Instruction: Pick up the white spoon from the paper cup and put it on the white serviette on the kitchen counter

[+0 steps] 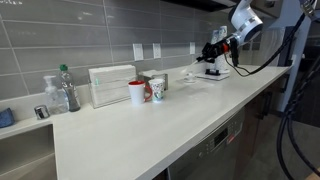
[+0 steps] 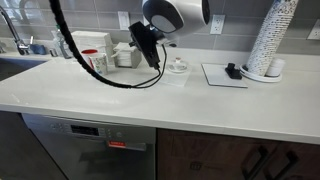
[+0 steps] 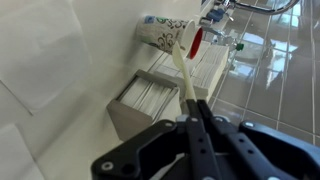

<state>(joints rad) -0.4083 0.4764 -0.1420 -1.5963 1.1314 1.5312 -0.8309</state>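
Extraction seemed done to us: at lower centre of the wrist view the gripper (image 3: pixel 195 118) was clenched on the white spoon (image 3: pixel 182 70), well apart from the paper cup (image 1: pixel 156 89), with placement on the white serviette (image 2: pixel 218 78) left.

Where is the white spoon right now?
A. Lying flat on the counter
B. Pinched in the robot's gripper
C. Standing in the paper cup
B: in the wrist view the white spoon sticks out from between the closed fingers of the gripper, clear of the paper cup.
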